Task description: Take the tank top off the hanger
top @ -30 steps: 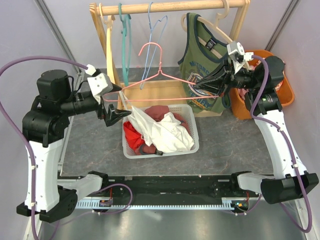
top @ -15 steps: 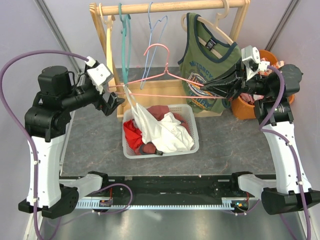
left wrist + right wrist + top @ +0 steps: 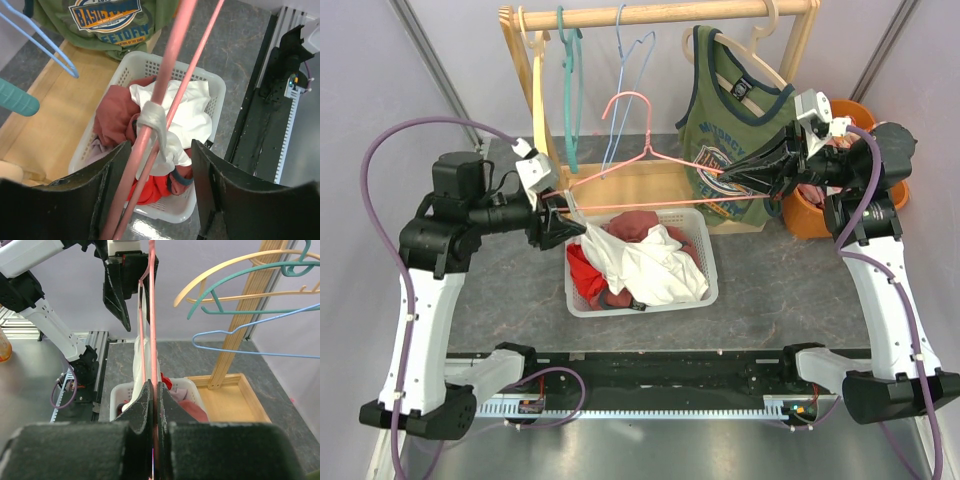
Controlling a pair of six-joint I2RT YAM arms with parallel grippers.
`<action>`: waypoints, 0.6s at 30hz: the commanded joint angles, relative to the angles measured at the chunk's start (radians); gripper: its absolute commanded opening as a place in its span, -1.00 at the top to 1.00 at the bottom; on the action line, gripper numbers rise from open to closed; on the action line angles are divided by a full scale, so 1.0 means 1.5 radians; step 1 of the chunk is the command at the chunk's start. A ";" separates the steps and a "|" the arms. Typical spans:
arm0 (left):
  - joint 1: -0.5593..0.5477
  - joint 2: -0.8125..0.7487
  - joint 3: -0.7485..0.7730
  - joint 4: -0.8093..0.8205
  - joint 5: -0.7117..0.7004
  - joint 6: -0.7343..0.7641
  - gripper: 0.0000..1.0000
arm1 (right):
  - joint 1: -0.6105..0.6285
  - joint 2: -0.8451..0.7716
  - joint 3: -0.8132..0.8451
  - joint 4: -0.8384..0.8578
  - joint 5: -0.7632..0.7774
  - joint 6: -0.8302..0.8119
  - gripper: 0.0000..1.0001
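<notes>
dark mottled grey tabletop, pale walls

Glossy pink hanger, white cloth tank top, perforated plastic basket, wooden rack.

On the green tank top, a printed badge is seen; "BASI" can be read across it, while the remaining lettering stays unclear.

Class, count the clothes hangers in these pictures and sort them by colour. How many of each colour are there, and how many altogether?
cream hangers: 2
teal hanger: 1
blue hanger: 1
pink hanger: 1
Total: 5
</notes>
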 commanded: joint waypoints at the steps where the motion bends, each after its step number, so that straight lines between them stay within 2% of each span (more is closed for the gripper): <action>1: -0.001 -0.008 0.000 0.045 0.025 -0.066 -0.11 | 0.001 -0.004 0.019 0.025 0.030 -0.019 1.00; 5: -0.001 -0.030 -0.005 0.024 -0.005 -0.048 -0.09 | 0.001 0.009 0.030 0.025 0.033 -0.015 1.00; 9: 0.008 -0.028 0.052 -0.003 -0.096 -0.009 -0.58 | 0.001 0.014 0.033 0.025 0.031 -0.017 1.00; 13: 0.018 -0.004 0.174 -0.024 -0.181 0.016 -0.77 | 0.002 0.010 0.032 0.025 0.032 -0.019 1.00; 15: 0.018 0.004 0.195 -0.031 -0.194 0.019 -0.98 | 0.001 0.010 0.030 0.024 0.033 -0.017 1.00; 18: 0.019 0.001 0.196 -0.031 -0.212 0.020 -0.99 | 0.002 0.012 0.035 0.024 0.038 -0.017 1.00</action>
